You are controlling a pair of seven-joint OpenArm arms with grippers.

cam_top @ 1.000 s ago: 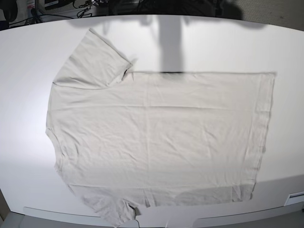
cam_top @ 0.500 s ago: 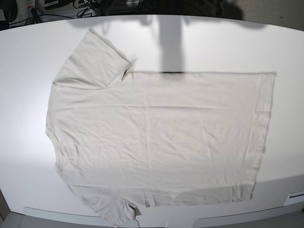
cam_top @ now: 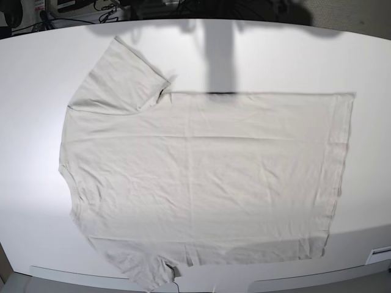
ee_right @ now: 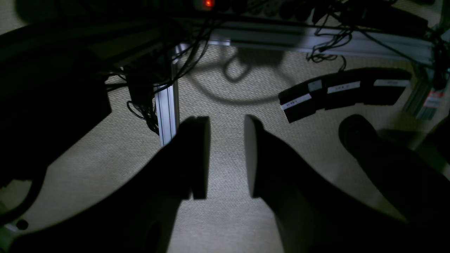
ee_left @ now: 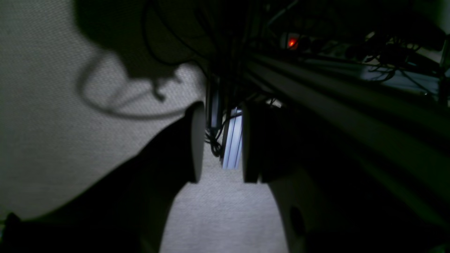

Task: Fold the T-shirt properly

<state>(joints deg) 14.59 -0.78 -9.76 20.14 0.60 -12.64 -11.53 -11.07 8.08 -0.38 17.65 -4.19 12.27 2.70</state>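
Note:
The T-shirt (cam_top: 201, 177) lies spread flat on the white table (cam_top: 293, 55) in the base view, off-white, neck side to the left and hem (cam_top: 342, 159) to the right. One sleeve (cam_top: 119, 79) points to the far left and the other sleeve (cam_top: 146, 271) reaches the near edge. Neither arm appears in the base view. In the left wrist view my left gripper (ee_left: 219, 144) stands open over carpet with nothing between its fingers. My right gripper (ee_right: 226, 158) is also open and empty over carpet. The shirt is out of both wrist views.
Below the table level are carpet, an aluminium frame post (ee_right: 166, 112), hanging cables and black labelled boxes (ee_right: 344, 89). A red light (ee_left: 291, 43) glows on dark equipment. A dark shadow (cam_top: 220, 55) falls across the table's far side.

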